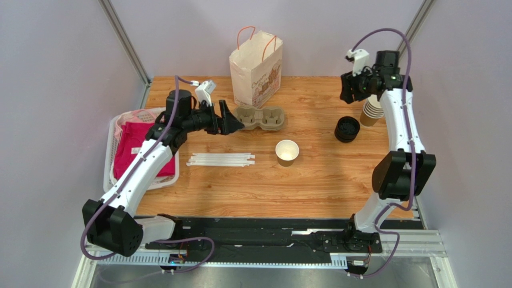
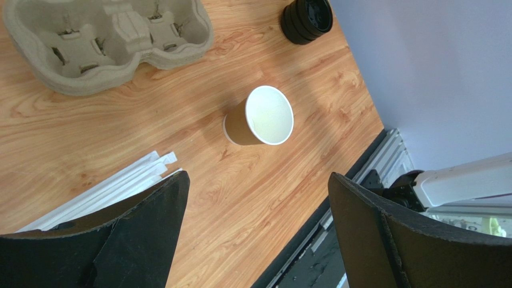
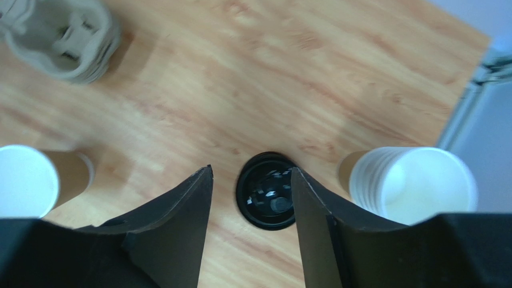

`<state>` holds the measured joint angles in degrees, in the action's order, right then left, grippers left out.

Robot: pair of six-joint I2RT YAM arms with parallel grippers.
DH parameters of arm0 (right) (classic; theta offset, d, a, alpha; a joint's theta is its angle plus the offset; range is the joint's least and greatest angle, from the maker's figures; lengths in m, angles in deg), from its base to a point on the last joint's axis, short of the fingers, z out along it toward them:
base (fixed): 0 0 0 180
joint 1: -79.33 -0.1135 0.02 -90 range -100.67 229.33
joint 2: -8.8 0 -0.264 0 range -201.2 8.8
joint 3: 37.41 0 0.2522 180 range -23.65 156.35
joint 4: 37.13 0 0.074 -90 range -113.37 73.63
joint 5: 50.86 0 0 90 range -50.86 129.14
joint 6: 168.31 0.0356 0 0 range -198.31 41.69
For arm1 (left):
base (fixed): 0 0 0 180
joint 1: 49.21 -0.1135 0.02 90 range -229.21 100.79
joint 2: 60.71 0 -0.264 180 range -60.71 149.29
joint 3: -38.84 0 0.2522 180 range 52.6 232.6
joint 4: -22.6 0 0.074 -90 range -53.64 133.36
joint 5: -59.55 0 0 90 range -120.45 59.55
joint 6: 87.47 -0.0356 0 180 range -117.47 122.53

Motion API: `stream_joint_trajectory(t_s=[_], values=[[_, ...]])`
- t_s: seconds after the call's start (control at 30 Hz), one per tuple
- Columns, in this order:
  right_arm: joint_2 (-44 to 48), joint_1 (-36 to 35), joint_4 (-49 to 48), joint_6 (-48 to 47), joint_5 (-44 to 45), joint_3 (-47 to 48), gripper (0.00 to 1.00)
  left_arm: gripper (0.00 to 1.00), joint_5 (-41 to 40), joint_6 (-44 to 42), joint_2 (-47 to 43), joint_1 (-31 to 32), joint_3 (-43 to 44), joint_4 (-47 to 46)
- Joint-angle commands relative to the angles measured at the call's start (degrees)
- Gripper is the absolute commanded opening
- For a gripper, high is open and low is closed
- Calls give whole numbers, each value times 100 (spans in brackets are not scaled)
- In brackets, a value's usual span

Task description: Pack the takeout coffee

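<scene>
The takeout coffee, a cup with its lid on, is not in view. A tan-brown paper cup (image 1: 287, 152) (image 2: 261, 117) (image 3: 27, 180) stands lidless mid-table. A stack of black lids (image 1: 347, 129) (image 2: 307, 19) (image 3: 267, 192) sits at the right. My right gripper (image 1: 348, 90) (image 3: 252, 169) hangs high above the lids, open, nothing between its fingers. My left gripper (image 1: 233, 123) (image 2: 257, 176) is wide open and empty, hovering by the cup carrier (image 1: 260, 118) (image 2: 108, 42), left of the cup.
A paper bag (image 1: 256, 69) stands at the back centre. Stacked tan-brown cups (image 1: 372, 110) (image 3: 414, 186) stand beside the lids. Wrapped straws (image 1: 220, 159) (image 2: 108, 189) lie left of the cup. A white basket (image 1: 111, 150) with pink cloth sits at the left edge.
</scene>
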<state>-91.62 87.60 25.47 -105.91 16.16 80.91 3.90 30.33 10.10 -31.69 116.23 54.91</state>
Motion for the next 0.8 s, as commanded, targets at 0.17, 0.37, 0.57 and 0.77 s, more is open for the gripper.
stream_joint_trajectory(t_s=[0.17, 0.37, 0.57, 0.77], values=[[-583, -528, 1365, -53, 724, -374, 47, 94, 116, -1556, 204, -38, 1281, 815], [-874, -572, 1322, 87, 1050, -532, 42, 94, -86, -2093, 329, -38, 1714, 1063], [-1102, -590, 1067, 132, 1261, -691, 42, 94, -86, -2041, 311, -38, 1599, 1028], [-1322, -599, 1057, 97, 1314, -515, 43, 94, -95, -2041, 293, -29, 1573, 1019]])
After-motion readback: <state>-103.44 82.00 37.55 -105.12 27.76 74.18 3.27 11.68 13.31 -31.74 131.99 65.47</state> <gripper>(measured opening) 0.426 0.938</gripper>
